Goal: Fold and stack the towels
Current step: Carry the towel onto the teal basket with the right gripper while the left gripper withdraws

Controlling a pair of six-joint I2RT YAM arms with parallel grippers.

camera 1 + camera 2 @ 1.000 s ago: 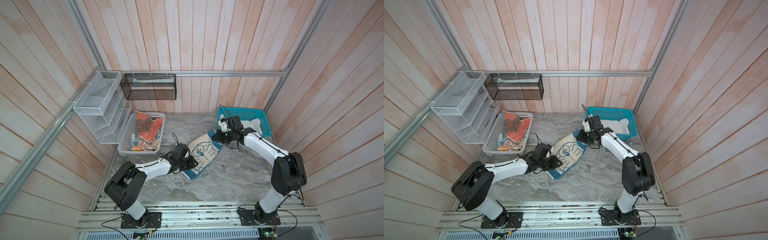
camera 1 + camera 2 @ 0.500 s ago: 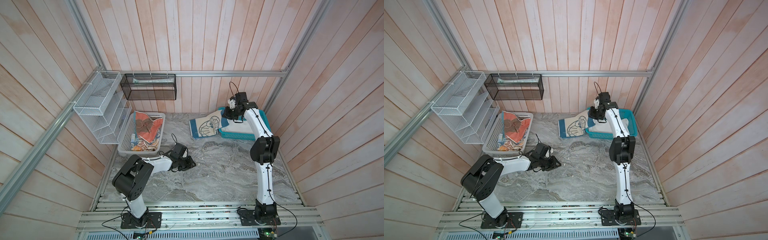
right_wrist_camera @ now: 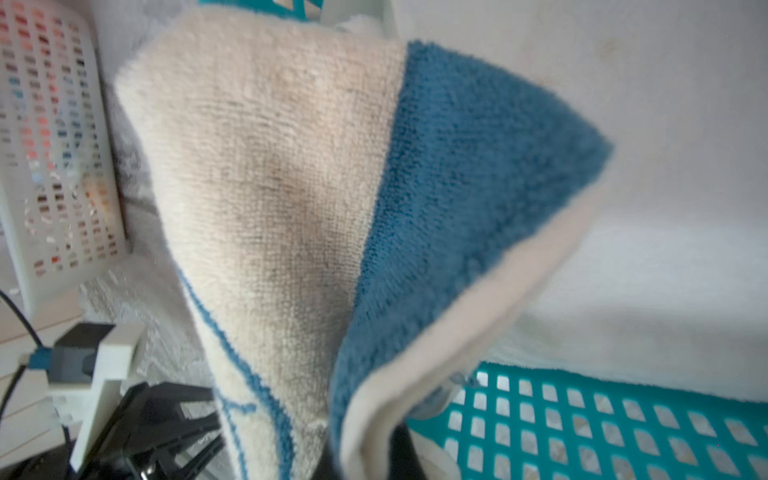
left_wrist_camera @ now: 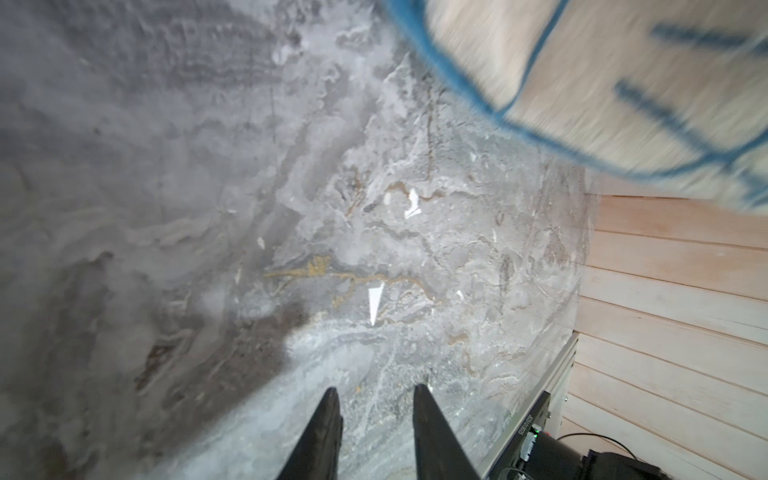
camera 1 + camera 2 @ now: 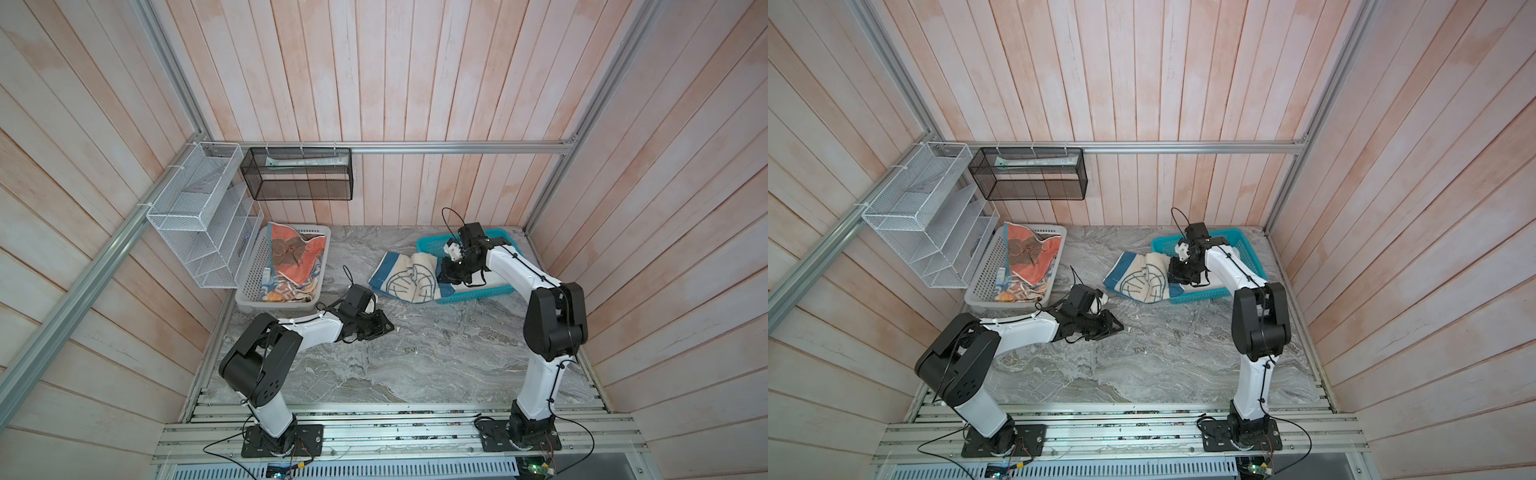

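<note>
Left wrist view: looks past the left gripper (image 4: 376, 390), low over the grey marble tabletop (image 4: 291, 208). Stands parted a little, with nothing between the fingers. Catches the blue-cream cartoon towel (image 4: 623, 83) blurred at one edge. In both top views, places the left gripper (image 5: 384, 326) left of the table's middle, near the cartoon towel (image 5: 409, 280) but apart from it. Farther back, finds the right gripper (image 5: 446, 276) at the left rim of the teal basket (image 5: 478, 293), clamped tight on one edge of that towel. Hangs leftward from the pinch, out over the rim and down toward the marble; cannot tell whether the low edge touches. In the right wrist view, shows the pinched cloth close up and a white towel (image 3: 665, 208) lying in the basket behind. Leftward, finds a coral-orange towel (image 5: 299, 257) and a multicoloured patterned towel (image 5: 286, 293) crumpled in the white basket (image 5: 251, 274). Farthest, on the walls: a white wire rack (image 5: 199, 220) and a black mesh bin (image 5: 299, 183).
</note>
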